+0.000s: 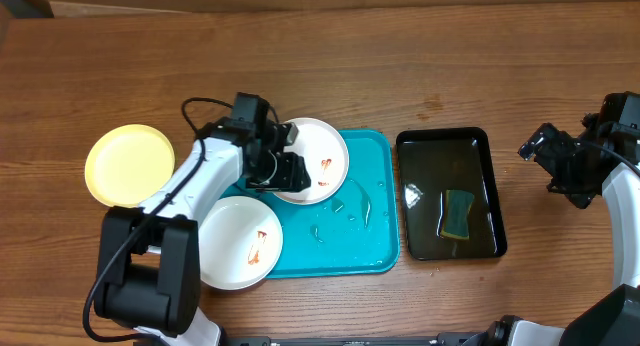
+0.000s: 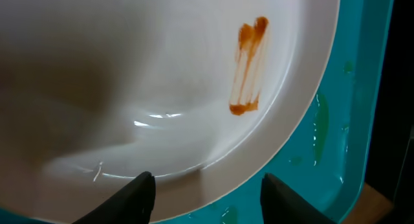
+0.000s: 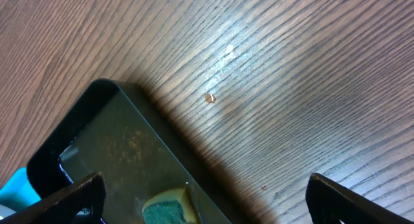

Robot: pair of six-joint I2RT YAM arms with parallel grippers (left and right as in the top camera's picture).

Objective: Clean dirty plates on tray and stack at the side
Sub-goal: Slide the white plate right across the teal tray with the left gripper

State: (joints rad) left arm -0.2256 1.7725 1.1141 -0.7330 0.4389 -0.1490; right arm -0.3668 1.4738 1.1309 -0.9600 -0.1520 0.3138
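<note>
My left arm (image 1: pixel 200 181) bends forward over the blue tray (image 1: pixel 370 241); my left pincer (image 2: pixel 208 198) hangs low over the rim of the smeared white plate (image 2: pixel 194 88) at the tray's far side, fingers apart, gripping nothing. My right pincer (image 3: pixel 207 198) is wide open beside the black tray (image 3: pixel 97 146).

A robotics lab bench: a wood-grain table (image 1: pixel 450 76) with the left arm (image 1: pixel 200 181) and right arm (image 1: pixel 622 201) mounted at its near edge, black cable (image 1: pixel 188 111) exposed.

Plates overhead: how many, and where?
3: pale yellow plate on the table left of the turquoise tray; smeared white plate at the tray's far edge; second smeared white plate on its near-left corner.
</note>
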